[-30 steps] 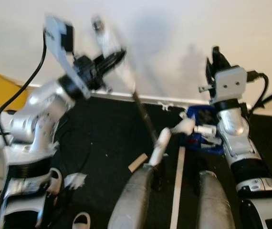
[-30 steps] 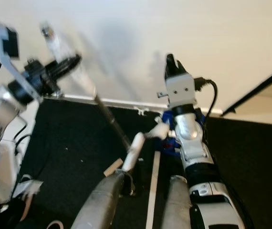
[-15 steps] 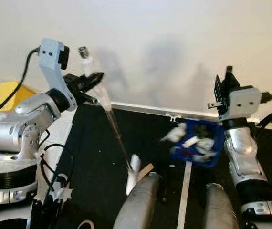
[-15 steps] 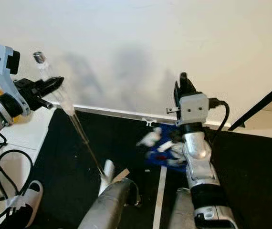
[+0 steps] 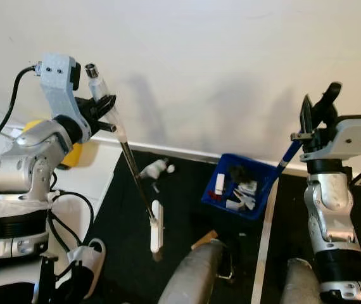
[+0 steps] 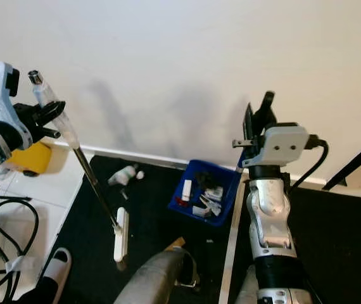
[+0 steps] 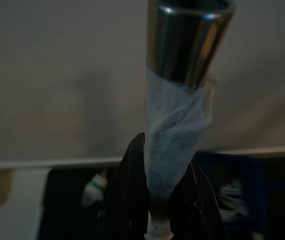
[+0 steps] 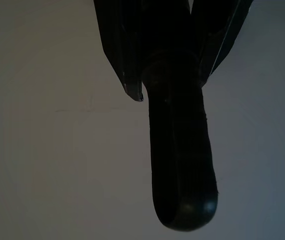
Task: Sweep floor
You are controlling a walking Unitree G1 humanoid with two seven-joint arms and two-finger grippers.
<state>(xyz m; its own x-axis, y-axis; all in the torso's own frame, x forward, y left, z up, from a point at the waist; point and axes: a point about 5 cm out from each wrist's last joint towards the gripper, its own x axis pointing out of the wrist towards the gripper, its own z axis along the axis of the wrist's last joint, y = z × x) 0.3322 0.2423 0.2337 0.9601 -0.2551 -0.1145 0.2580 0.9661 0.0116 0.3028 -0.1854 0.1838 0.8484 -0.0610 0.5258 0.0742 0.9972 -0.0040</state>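
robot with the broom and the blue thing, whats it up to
The robot is sweeping a dark floor mat by a white wall. Its left gripper is shut on the taped upper end of a broom, whose white head rests on the mat. Its right gripper is shut on the handle of a blue dustpan, resting on the mat by the wall, with bits of litter in it. A small white bottle lies on the mat near the wall, not yet swept up.

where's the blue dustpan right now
The blue dustpan sits centre-right on the black mat by the wall, its handle held by the right gripper.
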